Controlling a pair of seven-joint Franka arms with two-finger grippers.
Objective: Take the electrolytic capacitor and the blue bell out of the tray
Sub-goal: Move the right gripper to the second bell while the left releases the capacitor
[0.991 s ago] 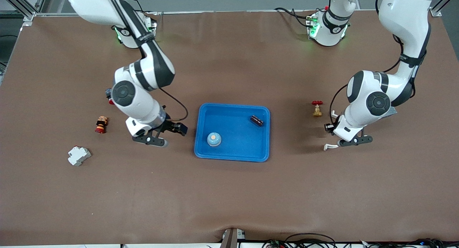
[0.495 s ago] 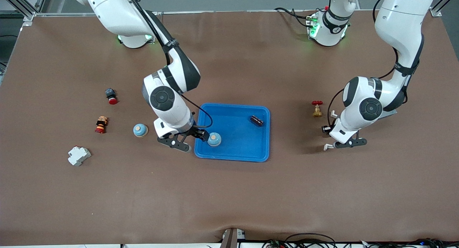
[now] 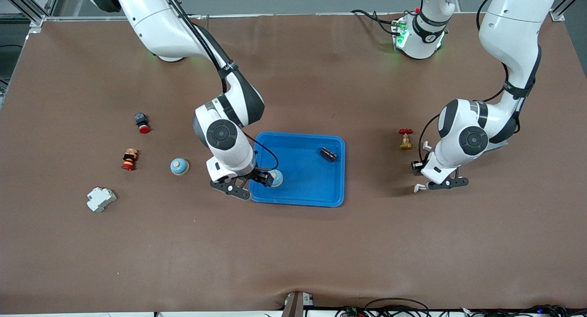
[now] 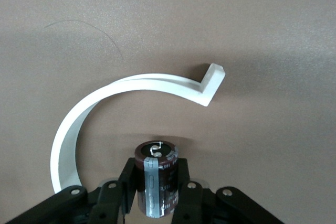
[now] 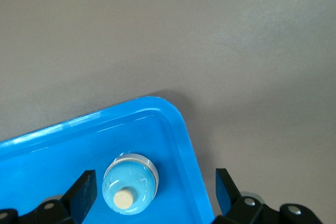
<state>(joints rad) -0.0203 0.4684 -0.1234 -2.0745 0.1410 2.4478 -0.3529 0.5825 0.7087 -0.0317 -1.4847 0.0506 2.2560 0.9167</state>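
Since half a second ago, the right gripper (image 3: pixel 251 185) has slid a little toward the blue plastic tray (image 3: pixel 302 195), and it now straddles the tray's corner at the right arm's end, on the edge nearer the front camera. Its fingers are spread wide: one is over the brown table (image 3: pixel 293 253), the other is over the tray beside a blue dome-shaped bell with a tan button (image 3: pixel 275 177). In the right wrist view that bell (image 5: pixel 129 184) sits on the tray floor between the spread fingers (image 5: pixel 83 193), untouched. A second blue dome bell (image 3: pixel 179 166) stands on the table, toward the right arm's end, well apart from the tray. That makes two bells.

Two capacitors show as well. One dark cylindrical capacitor (image 3: pixel 328 154) lies on its side in the tray, near the corner at the left arm's end, farther from the front camera than the bell. The other, a brown cylinder with a grey stripe (image 4: pixel 156 177), is clamped between the fingers of the left gripper (image 3: pixel 441 184), which hangs low over the table beside a white curved plastic strip (image 4: pixel 126 108).

Also on the table are one red-handled brass valve (image 3: pixel 405 138), one red push button (image 3: pixel 141 122), one small striped figure (image 3: pixel 130 158) and one white block-shaped breaker (image 3: pixel 101 199).
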